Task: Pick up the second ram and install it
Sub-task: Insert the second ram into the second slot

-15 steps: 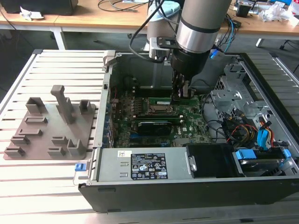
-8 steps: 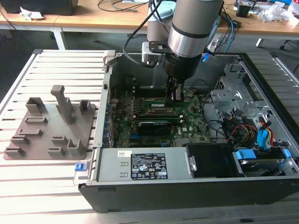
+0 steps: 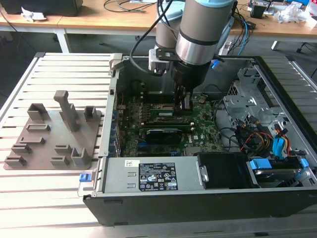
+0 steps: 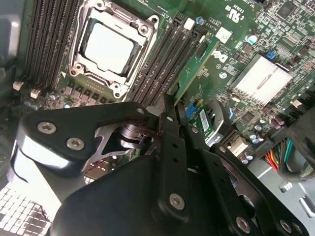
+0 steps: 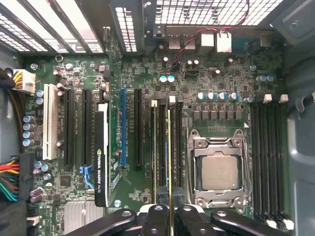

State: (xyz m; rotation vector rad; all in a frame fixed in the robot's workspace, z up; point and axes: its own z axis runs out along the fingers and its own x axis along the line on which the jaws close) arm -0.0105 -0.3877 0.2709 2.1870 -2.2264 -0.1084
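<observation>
Right of the grey fixture tray (image 3: 49,134) on the worktop (image 3: 64,69), the tool (image 3: 184,105), clamped on the second ram (image 4: 197,69), holds it edge-on at the slots beside the processor socket (image 5: 216,169). Light, stiff and fragile, the stick likely wants gripping by its flat faces.

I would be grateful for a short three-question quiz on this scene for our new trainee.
1. True or false: the gripper is shut on the second ram.
2. In the exterior view, where is the grey fixture tray relative to the computer case? A) inside it B) on the slatted table, at the exterior view's left of it C) on top of it
3. In the first wrist view, which metal-framed part lies beside the memory slots where the ram is held?
Key: 1 true; 2 B; 3 the processor socket.
</observation>
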